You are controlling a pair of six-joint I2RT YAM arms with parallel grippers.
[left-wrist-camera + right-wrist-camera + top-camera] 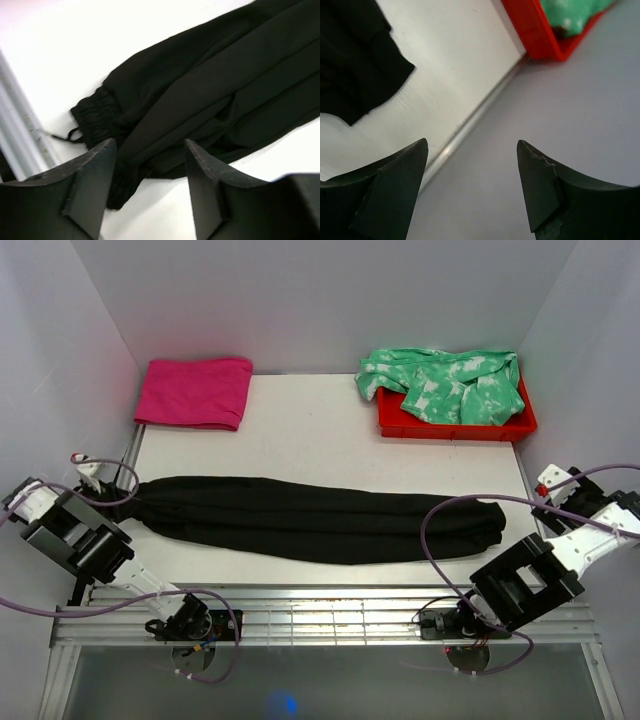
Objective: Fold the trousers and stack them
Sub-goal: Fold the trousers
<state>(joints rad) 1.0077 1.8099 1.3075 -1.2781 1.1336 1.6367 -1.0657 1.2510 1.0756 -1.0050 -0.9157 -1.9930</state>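
The black trousers (320,518) lie stretched out flat across the middle of the table, folded lengthwise, with the waistband at the left and the cuffs at the right. My left gripper (100,476) is open and empty at the waistband end. In the left wrist view its gripper (150,146) hovers just over the elastic waistband and drawstring (95,117) of the trousers (220,85). My right gripper (552,486) is open and empty, to the right of the cuff end. In the right wrist view the gripper (472,145) is over the table's right edge, with the trousers' cuff (355,60) at the upper left.
A folded magenta-pink cloth (195,392) lies at the back left. A red tray (455,425) at the back right holds a green-and-white tie-dye garment (445,382); the tray (540,35) also shows in the right wrist view. White walls enclose the table on three sides.
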